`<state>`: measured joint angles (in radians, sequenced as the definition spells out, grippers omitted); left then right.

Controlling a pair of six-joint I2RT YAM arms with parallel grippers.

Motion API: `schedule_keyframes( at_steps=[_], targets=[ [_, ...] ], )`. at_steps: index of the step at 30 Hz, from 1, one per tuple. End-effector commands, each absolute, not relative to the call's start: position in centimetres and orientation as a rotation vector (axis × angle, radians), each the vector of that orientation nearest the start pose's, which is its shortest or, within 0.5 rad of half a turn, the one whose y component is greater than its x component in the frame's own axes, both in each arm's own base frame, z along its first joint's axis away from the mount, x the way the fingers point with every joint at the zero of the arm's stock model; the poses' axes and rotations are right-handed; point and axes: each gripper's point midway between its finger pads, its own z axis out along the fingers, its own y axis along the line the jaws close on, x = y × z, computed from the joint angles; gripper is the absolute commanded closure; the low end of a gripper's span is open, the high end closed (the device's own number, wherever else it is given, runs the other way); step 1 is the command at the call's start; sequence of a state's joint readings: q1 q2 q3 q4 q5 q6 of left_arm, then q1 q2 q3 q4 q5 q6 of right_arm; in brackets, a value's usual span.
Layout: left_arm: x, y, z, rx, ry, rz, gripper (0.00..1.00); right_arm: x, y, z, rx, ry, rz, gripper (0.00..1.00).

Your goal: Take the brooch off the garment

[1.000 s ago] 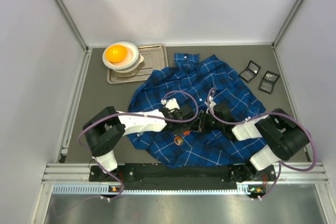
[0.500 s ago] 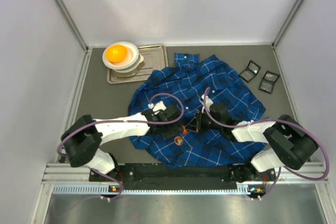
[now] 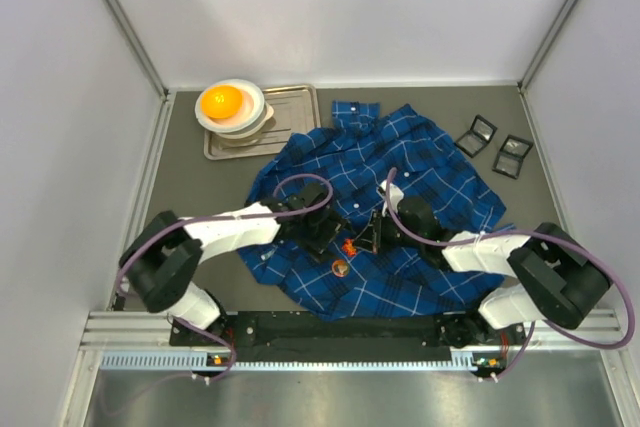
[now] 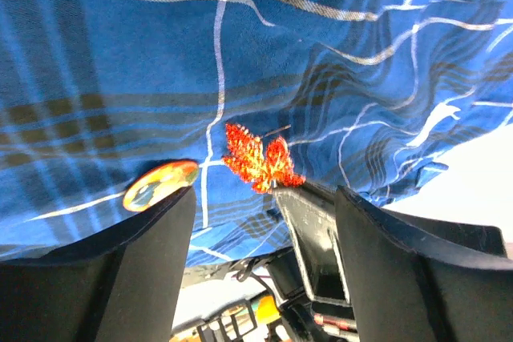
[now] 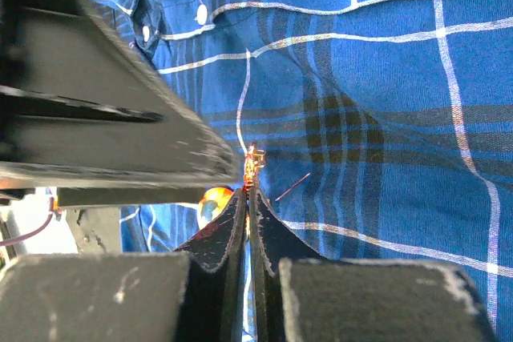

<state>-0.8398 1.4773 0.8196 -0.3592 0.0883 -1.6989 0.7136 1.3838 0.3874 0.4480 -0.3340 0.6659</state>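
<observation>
The garment (image 3: 400, 187), a dark-blue plaid shirt with white grid lines and white buttons, lies spread over the middle of the table. A red-orange leaf-shaped brooch (image 3: 349, 245) stands on its lower front, with a thin pin showing beside it (image 5: 292, 186). My right gripper (image 5: 247, 190) is shut on the brooch's (image 5: 252, 162) lower edge. My left gripper (image 4: 264, 198) hangs open just left of the brooch (image 4: 260, 158), its fingers (image 4: 144, 262) wide apart around the right gripper's tip and touching nothing. In the top view the left gripper (image 3: 320, 239) faces the right gripper (image 3: 364, 241).
A round orange badge (image 3: 340, 268) sits on the shirt just in front of the leaf. A bowl holding an orange ball (image 3: 223, 101) rests on a metal tray (image 3: 295, 107) at the back left. Two small black boxes (image 3: 497, 145) lie at the back right. Walls enclose three sides.
My left gripper has opened and drawn slightly left of the brooch. The right gripper has closed on the brooch's edge and holds still.
</observation>
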Motion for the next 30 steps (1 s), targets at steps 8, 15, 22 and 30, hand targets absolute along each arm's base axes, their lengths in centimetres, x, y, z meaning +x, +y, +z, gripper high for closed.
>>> schedule_keyframes(
  at_steps=[8, 15, 22, 30],
  targets=[
    [20.4, -34.2, 5.0, -1.324, 2.818, -0.802, 0.38, 20.1, 28.7, 7.1, -0.337, 2.21, 1.147, 0.99],
    [19.9, -32.9, 3.9, -1.302, 2.849, -0.671, 0.61, 19.9, 28.6, 7.3, -0.339, 2.203, 1.151, 0.99],
    [19.5, -32.4, 3.1, -1.207, 2.917, -0.569, 0.75, 19.8, 28.3, 6.9, -0.324, 2.23, 1.133, 0.82],
    [19.0, -31.9, 3.2, -1.199, 2.911, -0.574, 0.71, 19.7, 28.0, 5.9, -0.327, 2.277, 1.103, 0.67]
  ],
)
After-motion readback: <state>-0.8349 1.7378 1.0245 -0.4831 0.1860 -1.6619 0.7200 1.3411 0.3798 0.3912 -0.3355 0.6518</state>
